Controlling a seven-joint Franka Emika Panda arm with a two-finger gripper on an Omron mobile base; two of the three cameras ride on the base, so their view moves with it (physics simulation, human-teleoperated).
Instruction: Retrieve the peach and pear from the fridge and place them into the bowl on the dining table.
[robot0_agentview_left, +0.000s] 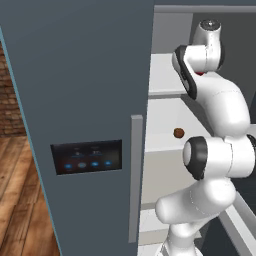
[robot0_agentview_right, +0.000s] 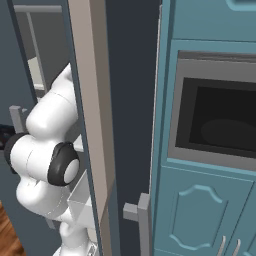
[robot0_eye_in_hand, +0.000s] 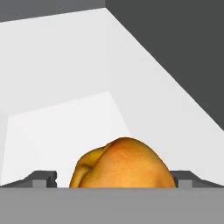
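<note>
The yellow-orange peach (robot0_eye_in_hand: 124, 164) lies on a white shelf inside the fridge (robot0_agentview_left: 90, 90), close up in the hand view. My gripper (robot0_eye_in_hand: 114, 179) is open, with one dark fingertip (robot0_eye_in_hand: 43, 178) on each side of the peach; whether they touch it I cannot tell. In the left base view the small red-brown pear (robot0_agentview_left: 178, 132) sits on a lower white shelf (robot0_agentview_left: 165, 142), left of my arm, which reaches into the open fridge. The bowl and the dining table are out of view.
The slate-grey fridge door (robot0_agentview_left: 75, 75) with its lit black panel (robot0_agentview_left: 87, 156) and pale bar handle (robot0_agentview_left: 135, 175) stands at my left. Teal cabinets with a built-in oven (robot0_agentview_right: 215, 115) stand to the right. Pale fridge walls (robot0_eye_in_hand: 175, 52) close in around the shelf.
</note>
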